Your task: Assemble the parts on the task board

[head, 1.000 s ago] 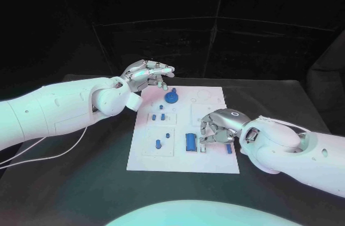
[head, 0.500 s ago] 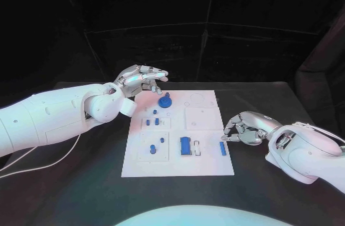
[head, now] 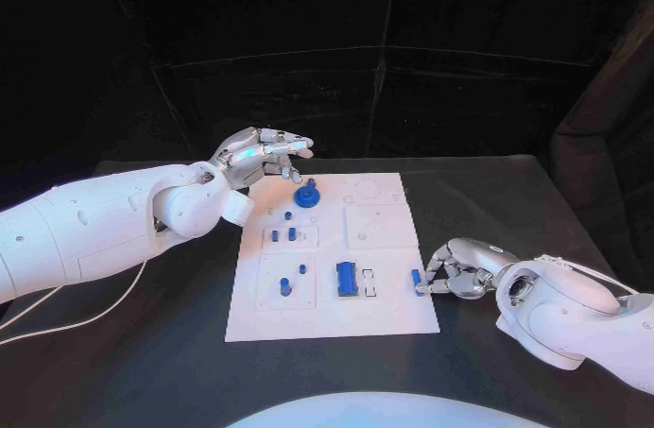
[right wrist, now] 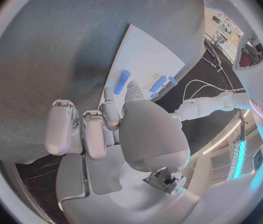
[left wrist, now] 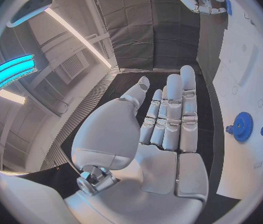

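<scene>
The white task board (head: 388,310) lies in the middle of the table. A blue gear (head: 308,196) stands at its far end, and small blue pegs (head: 287,233) and a blue block (head: 346,279) sit lower down. My left hand (head: 259,154) hovers over the board's far left corner, holding nothing, with straight fingers (left wrist: 171,114) near the gear (left wrist: 242,127). At the board's right edge my right hand (head: 456,267) hovers, its fingertips above a small blue part (head: 417,279) lying there. That part (right wrist: 122,79) lies well below the thumb and a fingertip (right wrist: 109,97).
Black tabletop (head: 531,201) surrounds the board, with dark curtains behind. A white cable (head: 82,300) trails from my left arm across the table's left side. Near the blue block is a small white slotted piece (head: 368,280).
My right hand has drawn back from over the board's middle to its right edge, above the small blue part. My left hand has held its place.
</scene>
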Robot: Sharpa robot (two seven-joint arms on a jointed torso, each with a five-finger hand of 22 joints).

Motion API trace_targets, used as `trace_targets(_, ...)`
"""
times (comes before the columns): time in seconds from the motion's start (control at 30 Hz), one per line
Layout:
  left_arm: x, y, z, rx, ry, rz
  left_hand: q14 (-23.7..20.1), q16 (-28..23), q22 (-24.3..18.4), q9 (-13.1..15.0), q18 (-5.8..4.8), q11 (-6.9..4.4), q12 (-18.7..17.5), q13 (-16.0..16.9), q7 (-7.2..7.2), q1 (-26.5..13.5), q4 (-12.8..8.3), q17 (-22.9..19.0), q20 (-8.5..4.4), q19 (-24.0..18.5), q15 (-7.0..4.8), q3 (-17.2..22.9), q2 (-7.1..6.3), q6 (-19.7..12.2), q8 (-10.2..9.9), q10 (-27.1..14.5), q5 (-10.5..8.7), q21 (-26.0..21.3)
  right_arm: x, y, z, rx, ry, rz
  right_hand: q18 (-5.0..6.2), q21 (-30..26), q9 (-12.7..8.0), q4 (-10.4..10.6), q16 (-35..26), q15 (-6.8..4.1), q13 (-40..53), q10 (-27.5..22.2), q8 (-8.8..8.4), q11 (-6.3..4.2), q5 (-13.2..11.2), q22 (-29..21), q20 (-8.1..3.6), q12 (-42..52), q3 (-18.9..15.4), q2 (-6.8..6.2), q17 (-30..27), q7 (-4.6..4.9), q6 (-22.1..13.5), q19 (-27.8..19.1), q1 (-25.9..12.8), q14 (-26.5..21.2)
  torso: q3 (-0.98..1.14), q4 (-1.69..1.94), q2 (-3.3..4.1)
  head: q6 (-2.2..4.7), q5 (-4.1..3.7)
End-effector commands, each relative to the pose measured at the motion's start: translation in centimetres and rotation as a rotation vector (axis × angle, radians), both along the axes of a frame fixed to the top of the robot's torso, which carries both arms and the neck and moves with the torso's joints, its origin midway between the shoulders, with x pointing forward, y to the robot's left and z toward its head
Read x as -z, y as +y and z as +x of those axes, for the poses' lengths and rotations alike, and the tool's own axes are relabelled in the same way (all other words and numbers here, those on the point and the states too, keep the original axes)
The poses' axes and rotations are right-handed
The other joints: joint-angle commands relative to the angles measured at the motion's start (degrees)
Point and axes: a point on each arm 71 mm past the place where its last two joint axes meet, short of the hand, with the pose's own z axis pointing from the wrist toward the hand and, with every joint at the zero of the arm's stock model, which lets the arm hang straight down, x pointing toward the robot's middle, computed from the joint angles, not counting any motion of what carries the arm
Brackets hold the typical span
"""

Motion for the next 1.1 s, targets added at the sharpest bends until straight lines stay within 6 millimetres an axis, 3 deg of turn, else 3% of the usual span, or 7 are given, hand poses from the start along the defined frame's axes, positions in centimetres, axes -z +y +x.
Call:
trace_targets(0.03,-0.1,0.0,0.0,0.008,-0.013,-0.008,-0.31,0.14,-0.07,-0.06,0.24,0.06,0.1,-0.06,0.03,0.18,-0.16,-0.07,0.14,0.4,-0.07,-0.26,0.36,-0.53,0.14,-0.46,0.04,-0.35,0.4,0.2,-0.1,0.012,-0.034,-0.04,-0.27,-0.43,-0.06,-0.01,-0.31,-0.05,-0.09,-0.62,-0.1,-0.03,0.65,-0.21,0.06,-0.24,-0.54,-0.51,9.99,0.14,0.21,-0.33,-0.18,4.95,0.01,0.02,0.08,0.02,0.13)
trace_targets(0.1,-0.1,0.0,0.0,0.006,-0.013,-0.007,-0.31,0.14,-0.07,-0.06,0.24,0.06,0.1,-0.06,0.03,0.18,-0.16,-0.07,0.14,0.4,-0.07,-0.26,0.36,-0.53,0.14,-0.46,0.04,-0.35,0.4,0.4,-0.2,0.009,-0.052,-0.04,-0.24,-0.5,-0.02,-0.01,-0.38,-0.07,-0.06,-0.64,0.06,-0.06,0.94,-0.31,0.06,-0.24,-0.69,-0.67,9.91,0.1,0.4,-0.38,-0.02,4.92,0.0,-0.13,0.01,-0.07,0.25)
trace_targets(0.63,0.0,0.1,0.1,0.005,-0.011,-0.005,-0.31,0.14,-0.07,-0.06,0.24,0.06,0.1,-0.06,0.03,0.18,-0.16,-0.07,0.14,0.4,-0.07,-0.26,0.36,-0.53,0.14,-0.46,0.04,-0.35,0.6,1.4,-0.3,-0.007,-0.092,-0.052,-0.21,-0.65,0.4,0.11,-0.52,-0.31,0.12,-0.64,1.23,-0.37,1.54,-0.48,-0.12,-0.14,-1.24,-0.88,9.75,-0.28,1.23,-0.43,0.53,4.89,0.02,0.03,0.09,-0.22,-0.02)
trace_targets(0.83,0.0,0.1,0.1,0.007,-0.008,-0.004,-0.31,0.14,-0.07,-0.06,0.24,0.06,0.1,-0.06,0.03,0.18,-0.16,-0.07,0.14,0.4,-0.07,-0.26,0.36,-0.53,0.14,-0.46,0.04,-0.35,1.0,1.8,0.0,-0.025,-0.077,-0.145,0.09,-1.92,0.23,-0.35,-1.9,-0.01,-2.49,-3.27,0.94,0.11,-0.54,-2.2,0.03,-1.82,-1.76,-1.62,8.13,0.33,-1.22,-1.23,2.04,4.43,-0.03,0.06,0.07,-0.34,0.09)
trace_targets(1.1,0.1,0.1,0.0,0.013,0.0,-0.002,-0.33,0.17,-0.1,-0.04,0.24,0.06,0.21,-0.05,0.04,0.27,-0.24,-0.09,0.14,0.42,-0.08,-0.33,0.41,-0.53,0.21,-0.48,0.04,-0.37,1.4,2.8,0.2,-0.07,-0.076,-0.228,0.24,-2.63,0.49,-2.8,-2.55,0.23,-3.27,-4.23,1.77,0.37,0.13,-3.01,0.32,-2.24,-1.11,-1.4,7.48,0.64,-2.09,-1.57,6.3,4.27,-0.03,0.12,0.1,-0.35,0.31)
